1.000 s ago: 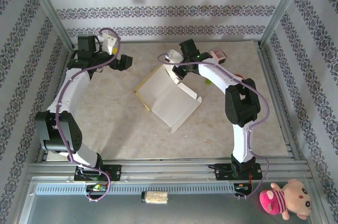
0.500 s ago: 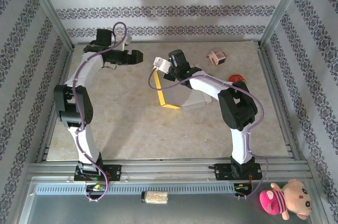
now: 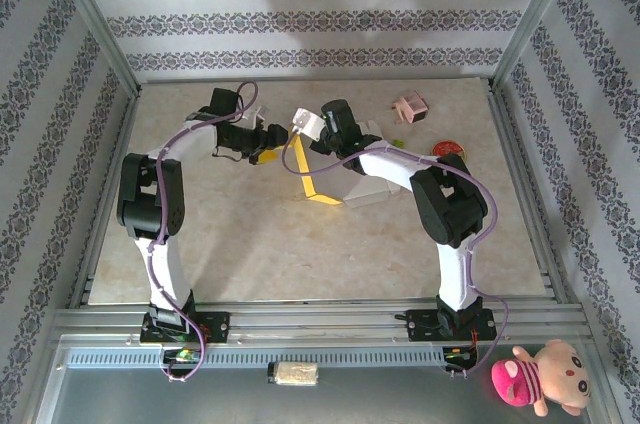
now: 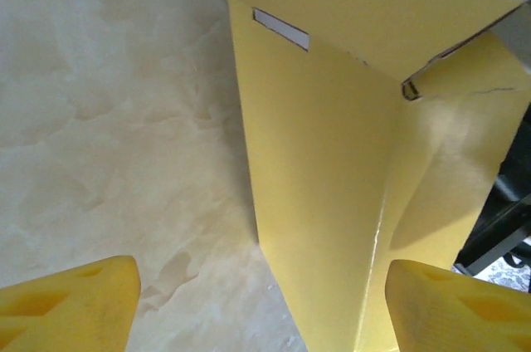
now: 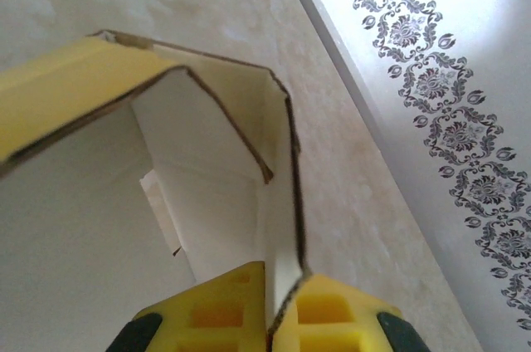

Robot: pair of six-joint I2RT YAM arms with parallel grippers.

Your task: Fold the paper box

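Two grippers engaged: right gripper (image 5: 282, 306) pinched shut on paper box (image 3: 360, 190) wall edge, box propped up on worktop (image 3: 250, 244) centre; left gripper (image 4: 257, 319) open, straddling yellow panel (image 4: 315, 186). Advice: close squarely at crease, gently.

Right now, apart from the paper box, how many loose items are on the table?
3: a small pink box-like item near the far edge, right of centre, a small green item near it, and a red item partly behind the right arm. That arm may hide others.

Matt card, smooth marbled surface (image 4: 108, 119)
The paper box (image 4: 332, 161) is thin cardboard: matt yellow outside, white inside, raw brown cut edges.
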